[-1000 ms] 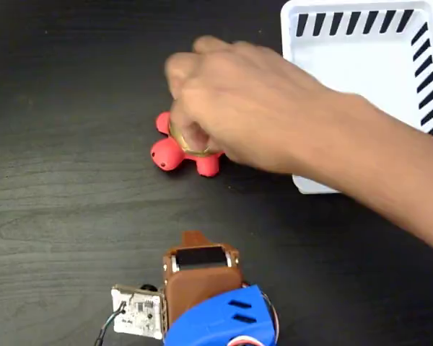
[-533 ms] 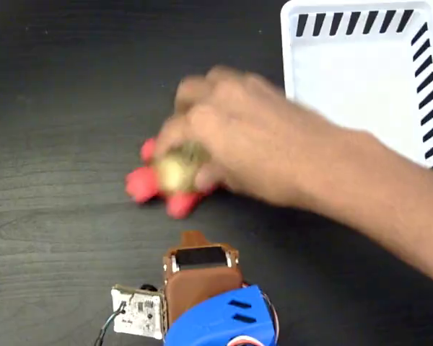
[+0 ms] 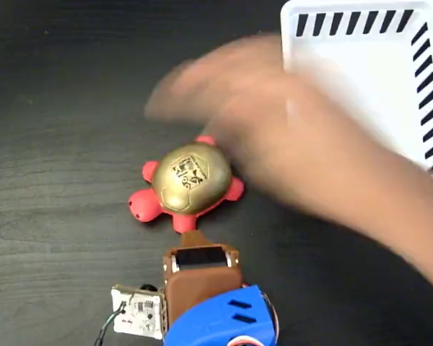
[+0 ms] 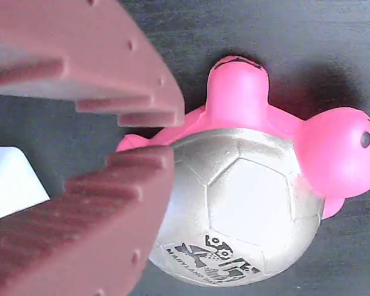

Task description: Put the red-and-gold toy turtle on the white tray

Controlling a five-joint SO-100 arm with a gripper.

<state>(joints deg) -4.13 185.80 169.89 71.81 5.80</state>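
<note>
1. The red-and-gold toy turtle (image 4: 246,216) has a black mark on its shell. In the wrist view the curved word under it starts with "MARYLAND". The rest is too small to read.
2. In the fixed view the same mark (image 3: 189,173) is only a black blur.

In fixed view we've got the turtle (image 3: 189,179) on the table (image 3: 58,108), just above the gripper (image 3: 193,238); tray (image 3: 361,94) top right, well apart; a person's hand (image 3: 274,122) btwn turtle & tray.

Black table (image 3: 58,216): toy turtle (image 3: 190,178), white tray (image 3: 368,72).
</note>
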